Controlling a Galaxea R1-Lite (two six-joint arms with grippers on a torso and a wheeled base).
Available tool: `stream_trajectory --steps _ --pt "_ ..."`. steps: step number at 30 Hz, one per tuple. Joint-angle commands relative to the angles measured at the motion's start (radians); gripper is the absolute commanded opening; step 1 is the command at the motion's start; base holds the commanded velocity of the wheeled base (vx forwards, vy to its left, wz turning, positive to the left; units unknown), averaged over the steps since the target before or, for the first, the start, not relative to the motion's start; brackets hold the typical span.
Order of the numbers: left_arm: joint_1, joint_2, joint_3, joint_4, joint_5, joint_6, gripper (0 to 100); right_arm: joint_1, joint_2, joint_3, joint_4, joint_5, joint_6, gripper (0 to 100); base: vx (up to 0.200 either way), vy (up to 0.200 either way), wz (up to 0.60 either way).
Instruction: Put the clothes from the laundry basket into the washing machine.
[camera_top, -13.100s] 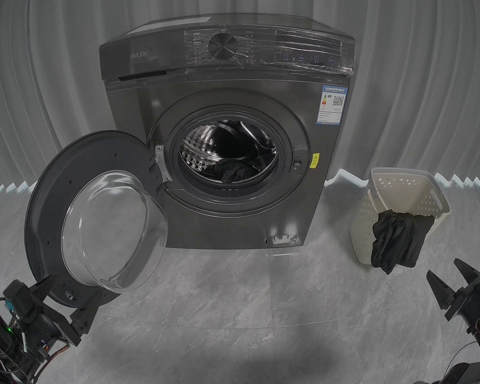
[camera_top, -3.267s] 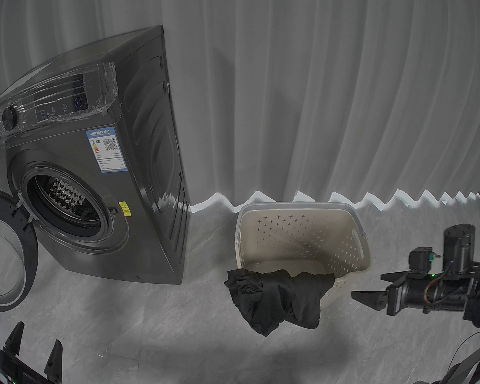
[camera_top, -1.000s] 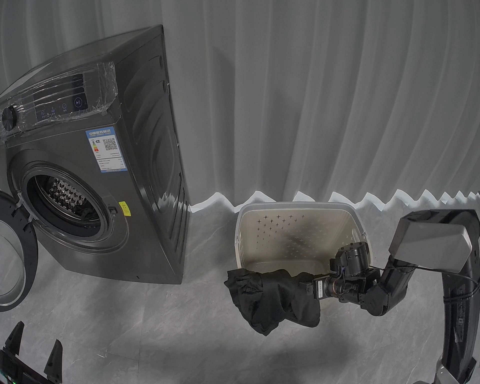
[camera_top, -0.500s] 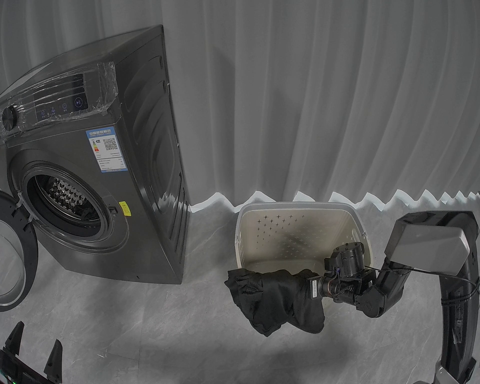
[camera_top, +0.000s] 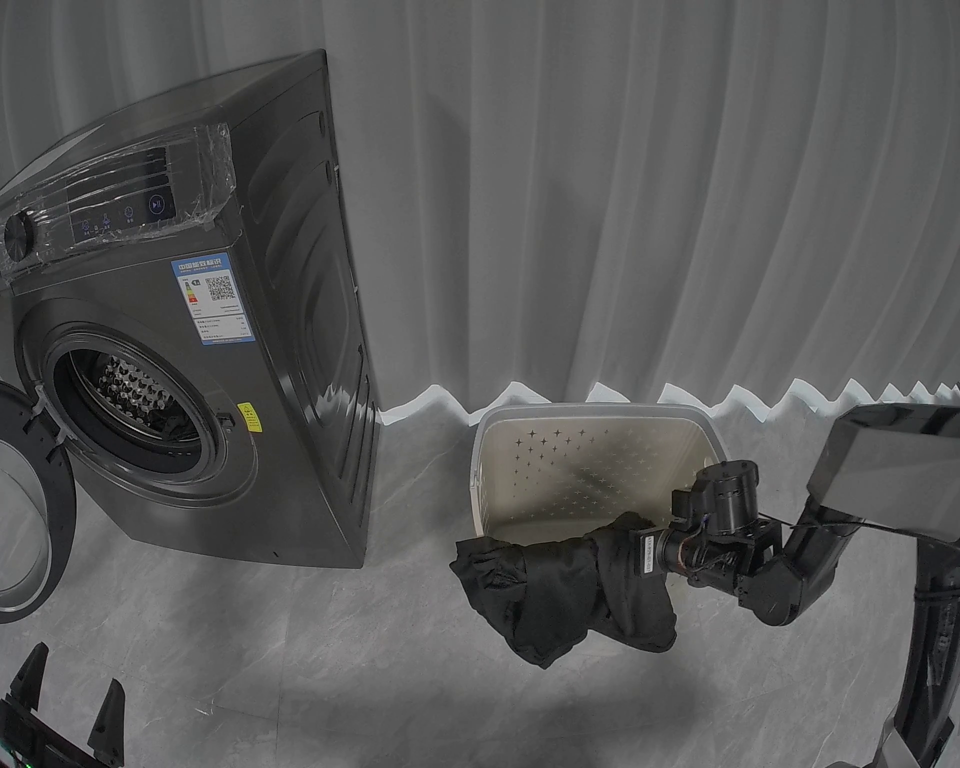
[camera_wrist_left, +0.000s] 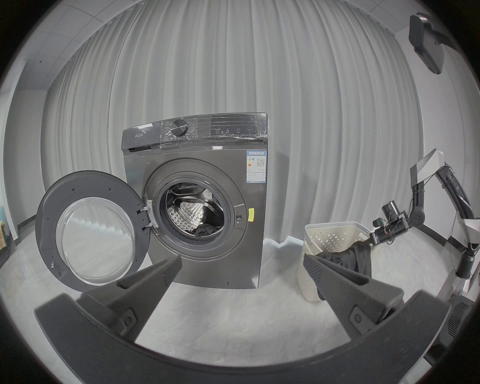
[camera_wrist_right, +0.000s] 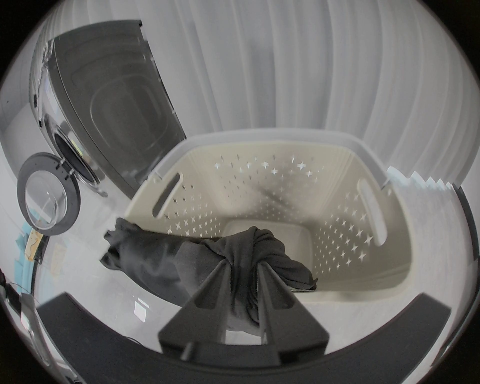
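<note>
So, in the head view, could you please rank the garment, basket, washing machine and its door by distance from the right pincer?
1. Black cloth garment, clamped in the right pincer.
2. Cream perforated plastic laundry basket, right beside it.
3. Grey front-loading washing machine, to the left.
4. Its round glass-windowed door, swung open, farthest left.
</note>
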Motion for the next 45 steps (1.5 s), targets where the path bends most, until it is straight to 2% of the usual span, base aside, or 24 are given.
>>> stream_trajectory --steps 1,5,21,29,37,45 --pt "0.000 -0.016 0.018 0.000 0.001 0.000 100 0.000 -0.173 0.075 -0.023 0.007 0.001 0 0.000 0.000 0.00" --pt "0.000 -0.016 0.018 0.000 0.001 0.000 100 0.007 -0.256 0.133 -0.044 0.009 0.003 0 0.000 0.000 0.00" --pt "0.000 -0.016 0.018 0.000 0.002 0.000 100 0.013 -0.421 0.190 -0.138 0.007 0.008 0 0.000 0.000 0.00" --pt "0.000 -0.016 0.018 -0.002 -0.001 -0.003 100 0.110 -0.601 0.244 -0.139 -0.005 0.011 0 0.000 0.000 0.00" --pt "0.000 -0.016 0.018 -0.002 -0.001 -0.003 100 0.113 -0.665 0.238 -0.178 0.004 0.003 0 0.000 0.000 0.00" --pt "0.000 -0.016 0.018 -0.002 -0.001 -0.003 100 0.110 -0.679 0.238 -0.187 0.007 -0.003 0 -0.200 0.000 0.00"
